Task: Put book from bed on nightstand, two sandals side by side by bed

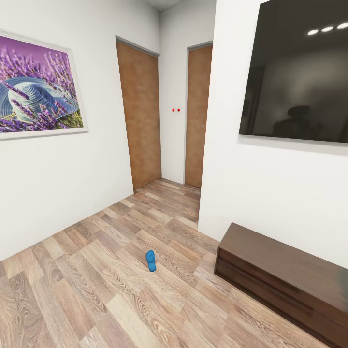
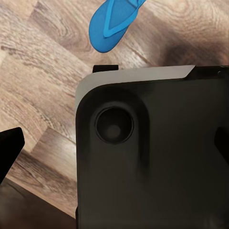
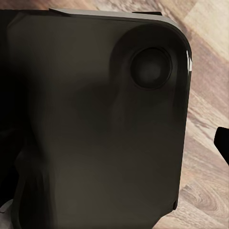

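— White walls, plank floor (image 1: 96,290). What do you count?

— One blue sandal (image 1: 151,261) lying flat in the open middle of the floor, nothing touching it. The left wrist view has a blue sandal (image 2: 112,24) too, beside the robot's dark base (image 2: 152,152); whether it's the same one, I can't tell.

— Around it?

— Two brown doors (image 1: 142,116) at the far end, a lavender picture (image 1: 36,87) left, a black screen (image 1: 299,72) right, a long dark cabinet (image 1: 280,280) under it.

— The grippers?

— Can't tell if they're spread or pressed together.
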You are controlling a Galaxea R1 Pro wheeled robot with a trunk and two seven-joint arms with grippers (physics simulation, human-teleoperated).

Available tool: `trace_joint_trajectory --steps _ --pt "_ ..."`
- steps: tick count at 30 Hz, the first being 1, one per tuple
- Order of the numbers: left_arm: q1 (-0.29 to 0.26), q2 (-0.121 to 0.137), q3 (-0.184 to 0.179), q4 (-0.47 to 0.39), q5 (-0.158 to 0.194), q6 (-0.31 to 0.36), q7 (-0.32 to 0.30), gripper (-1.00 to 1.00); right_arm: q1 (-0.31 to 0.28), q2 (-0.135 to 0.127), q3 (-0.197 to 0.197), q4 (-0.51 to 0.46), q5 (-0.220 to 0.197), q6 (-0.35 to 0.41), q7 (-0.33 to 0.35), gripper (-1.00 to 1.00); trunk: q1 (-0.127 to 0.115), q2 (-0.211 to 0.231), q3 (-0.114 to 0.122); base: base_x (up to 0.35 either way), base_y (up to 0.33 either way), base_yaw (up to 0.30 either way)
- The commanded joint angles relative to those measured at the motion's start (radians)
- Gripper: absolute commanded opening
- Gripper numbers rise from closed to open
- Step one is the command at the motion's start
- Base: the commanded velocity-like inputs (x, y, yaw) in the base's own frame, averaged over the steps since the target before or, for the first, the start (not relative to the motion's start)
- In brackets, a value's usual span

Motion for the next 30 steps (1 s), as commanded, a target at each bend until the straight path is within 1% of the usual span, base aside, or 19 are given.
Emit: trace_joint_trajectory --steps 1,16,21,22,26,27,30 --pt "-0.001 0.0 0.0 0.001 0.0 -0.003 -0.001 1.0 -0.001 0.0 0.0 0.001 0.0 -0.003 0.0 1.0 0.0 -0.001 -0.001 0.0 0.0 0.0" --pt "-0.002 0.001 0.001 -0.003 0.001 0.0 -0.003 1.0 0.0 0.0 0.0 -0.003 0.001 -0.003 0.0 1.0 0.0 -0.001 -0.001 0.0 0.0 0.0" --pt "-0.04 0.004 0.001 -0.028 0.006 0.024 -0.004 1.0 -0.001 0.0 0.001 -0.004 0.001 -0.003 0.0 1.0 0.0 -0.001 -0.001 0.0 0.0 0.0" --pt "-0.04 0.004 0.001 -0.028 0.006 0.024 -0.004 1.0 -0.001 0.0 0.001 -0.004 0.001 -0.003 0.0 1.0 0.0 -0.001 -0.001 0.0 0.0 0.0" --pt "-0.092 0.007 0.0 -0.064 0.009 0.103 -0.003 1.0 0.0 0.0 0.001 -0.005 0.001 -0.003 0.0 1.0 0.0 -0.001 -0.001 0.0 0.0 0.0" --pt "-0.092 0.007 0.0 -0.064 0.009 0.103 -0.003 1.0 0.0 0.0 0.001 -0.005 0.001 -0.003 0.0 1.0 0.0 -0.001 -0.001 0.0 0.0 0.0" --pt "-0.135 0.009 0.0 -0.109 0.01 0.176 -0.003 1.0 0.0 0.0 0.001 -0.004 0.001 -0.003 0.0 1.0 0.0 -0.001 -0.001 0.0 0.0 0.0"
